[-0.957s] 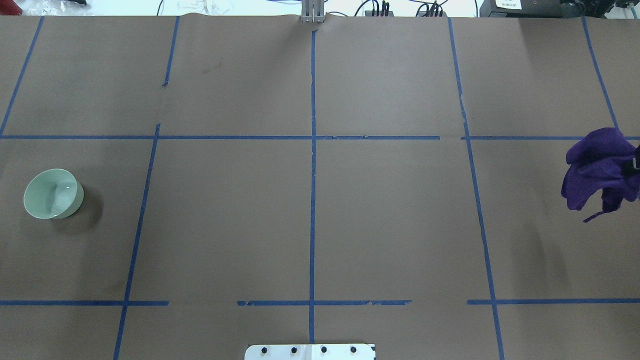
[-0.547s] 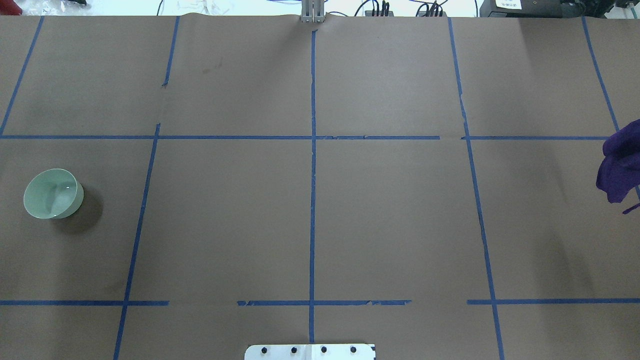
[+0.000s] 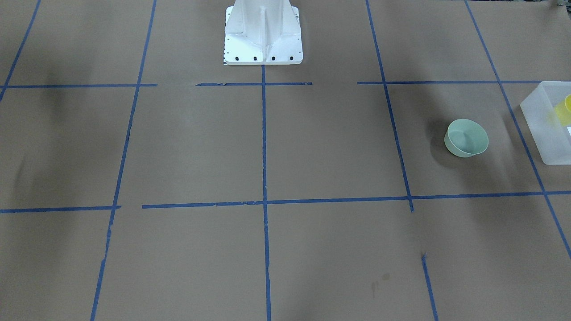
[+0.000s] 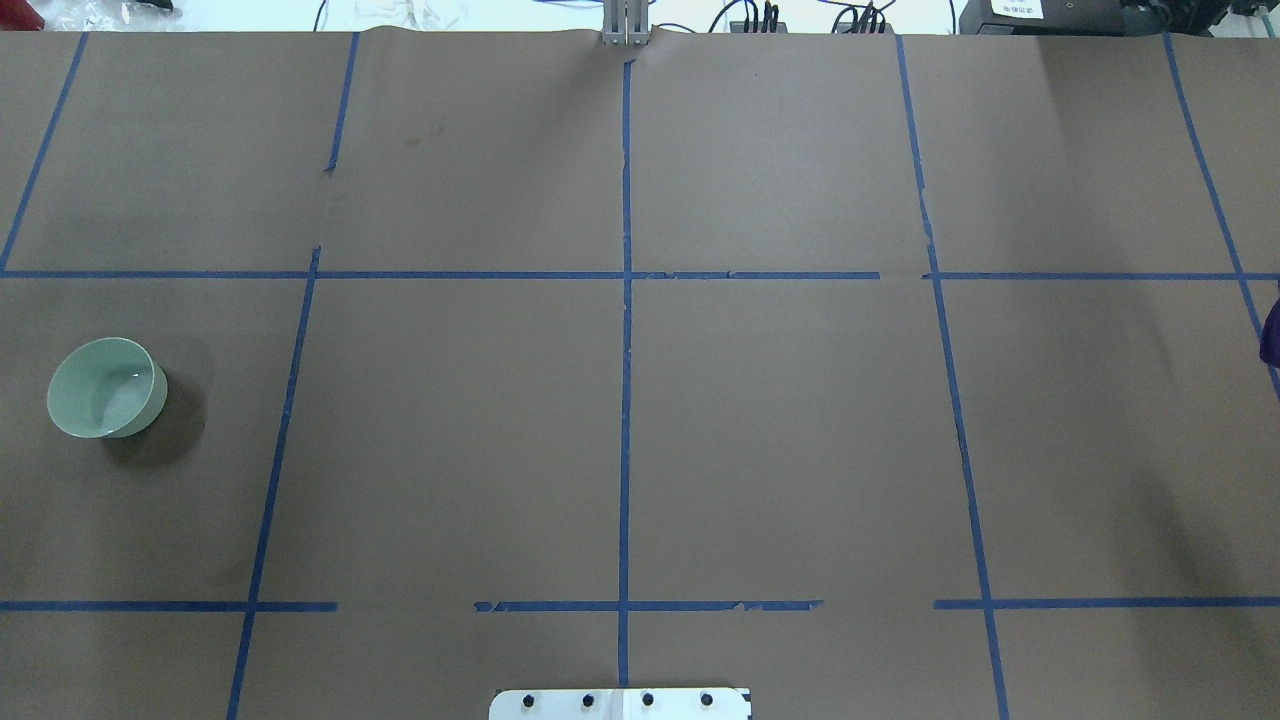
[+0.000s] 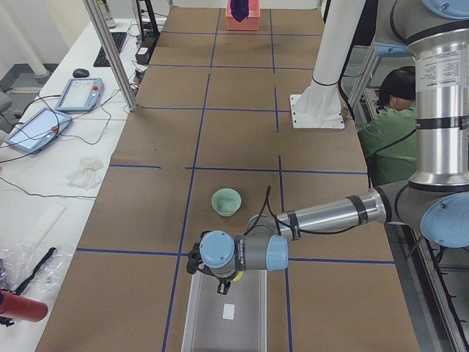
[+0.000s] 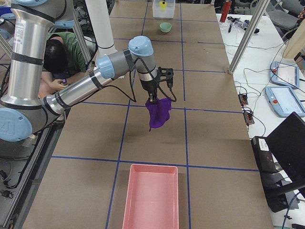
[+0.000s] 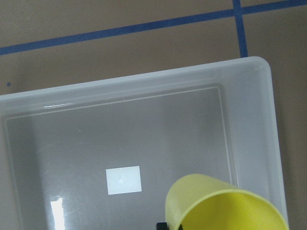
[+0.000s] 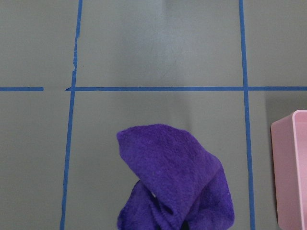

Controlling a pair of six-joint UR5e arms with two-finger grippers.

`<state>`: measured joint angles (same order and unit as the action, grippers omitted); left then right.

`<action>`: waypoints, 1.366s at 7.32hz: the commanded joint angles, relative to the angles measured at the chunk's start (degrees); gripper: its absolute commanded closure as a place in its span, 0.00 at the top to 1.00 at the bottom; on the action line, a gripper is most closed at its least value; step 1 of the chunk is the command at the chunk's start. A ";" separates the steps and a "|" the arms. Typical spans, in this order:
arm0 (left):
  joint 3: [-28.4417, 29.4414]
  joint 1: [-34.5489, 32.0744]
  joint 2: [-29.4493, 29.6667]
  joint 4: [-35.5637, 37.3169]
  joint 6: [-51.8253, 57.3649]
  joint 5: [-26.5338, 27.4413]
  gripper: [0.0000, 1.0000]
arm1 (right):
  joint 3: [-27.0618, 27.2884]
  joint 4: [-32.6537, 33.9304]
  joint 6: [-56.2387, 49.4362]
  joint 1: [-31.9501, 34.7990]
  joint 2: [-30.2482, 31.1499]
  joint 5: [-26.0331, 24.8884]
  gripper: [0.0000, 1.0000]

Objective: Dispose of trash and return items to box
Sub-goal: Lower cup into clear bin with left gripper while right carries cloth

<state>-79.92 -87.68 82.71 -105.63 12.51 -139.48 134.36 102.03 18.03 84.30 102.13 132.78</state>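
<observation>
The pale mint-green bowl [image 4: 105, 387] stands upright on the brown table, also in the front view [image 3: 466, 137]. The frosted-white box [image 3: 542, 129] stands just beyond it at the table's left end. My left gripper [image 5: 222, 284] hangs over the box [image 7: 144, 79] and is shut on the yellow cup [image 7: 225, 206], held upright above the box floor. My right gripper [image 6: 153, 98] is shut on a purple cloth [image 8: 175, 182] that hangs above the table, a short way from the pink tray [image 6: 151, 195].
The pink tray's edge shows at the right of the right wrist view [image 8: 290, 167]. The robot's white base [image 3: 263, 35] stands at the table's near side. A person [image 5: 388, 125] sits behind the robot. Blue tape lines grid the brown paper.
The purple cloth has moved right, almost out of the overhead view; only a sliver remains at the right edge. The bowl has not moved.
</observation>
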 commanded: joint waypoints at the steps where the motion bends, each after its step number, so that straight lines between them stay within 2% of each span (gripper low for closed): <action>1: 3.44 2.16 0.08 -7.21 -3.89 0.08 0.04 | -0.06 1.59 -3.26 2.44 0.00 0.03 0.00; 2: 3.80 2.25 0.08 -7.48 -3.63 0.17 0.67 | 0.02 1.60 -3.26 2.45 0.00 0.11 0.00; 3: 3.72 2.25 0.08 -7.57 -3.63 0.26 0.91 | -0.06 1.60 -3.26 2.62 0.00 0.11 0.00; 4: 3.71 2.25 0.08 -7.66 -3.54 0.26 1.00 | 0.03 1.60 -3.26 2.80 0.00 0.11 0.00; 6: 2.49 2.25 0.78 -7.40 -3.80 0.26 1.00 | -0.06 1.51 -3.61 3.15 0.00 0.11 0.00; 9: -12.58 1.99 1.84 -1.18 -5.12 0.43 1.00 | -1.29 5.27 -12.97 6.91 0.01 0.03 0.00; 10: -16.55 1.64 3.32 0.58 -9.48 0.52 1.00 | -2.25 6.33 -15.98 8.76 0.09 -0.24 0.00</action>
<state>-90.99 -85.72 84.75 -107.56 6.61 -139.05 133.10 106.71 6.12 90.76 102.26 132.75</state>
